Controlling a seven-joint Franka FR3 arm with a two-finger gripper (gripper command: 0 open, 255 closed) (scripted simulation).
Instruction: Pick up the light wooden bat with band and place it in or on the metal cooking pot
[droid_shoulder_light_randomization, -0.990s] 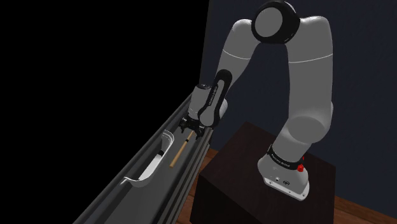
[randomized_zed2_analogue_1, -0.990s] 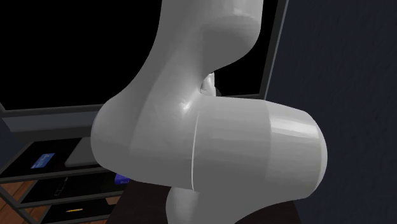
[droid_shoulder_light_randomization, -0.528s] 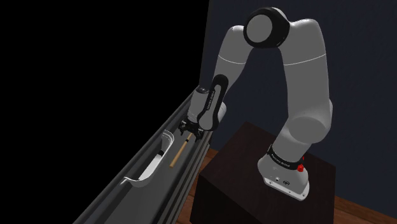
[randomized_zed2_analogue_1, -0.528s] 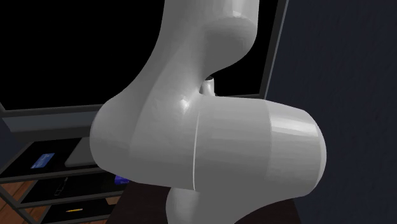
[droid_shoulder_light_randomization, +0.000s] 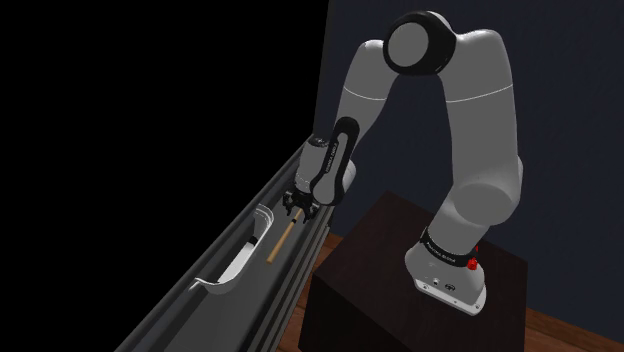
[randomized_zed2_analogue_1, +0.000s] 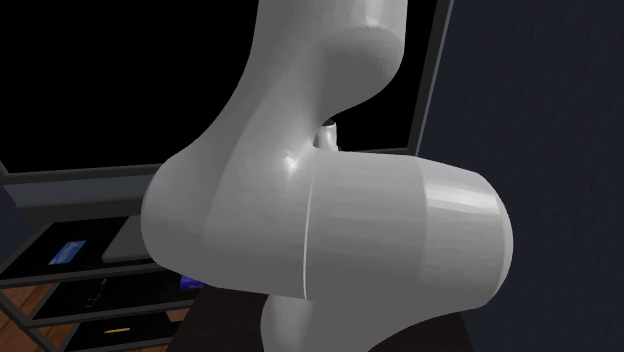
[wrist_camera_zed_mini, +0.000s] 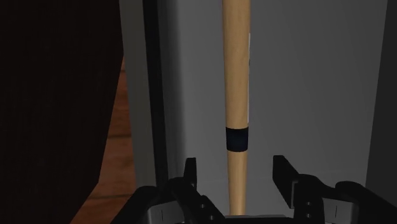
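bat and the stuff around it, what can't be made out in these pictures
- Bat, wrist view: thick end cut off by the picture's edge, handle end hidden behind the gripper.
- Shelves, second exterior view: the arm covers most of them; the blue thing there is too small to name.
- Pale curved thing beside the bat, shoulder view: too small to tell whether it is the pot.

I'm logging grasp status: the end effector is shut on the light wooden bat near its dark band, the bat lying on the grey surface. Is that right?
Not quite. The end effector is open, not shut: in the wrist view its fingers stand apart either side of the light wooden bat near its dark band, not touching it. The rest is right.
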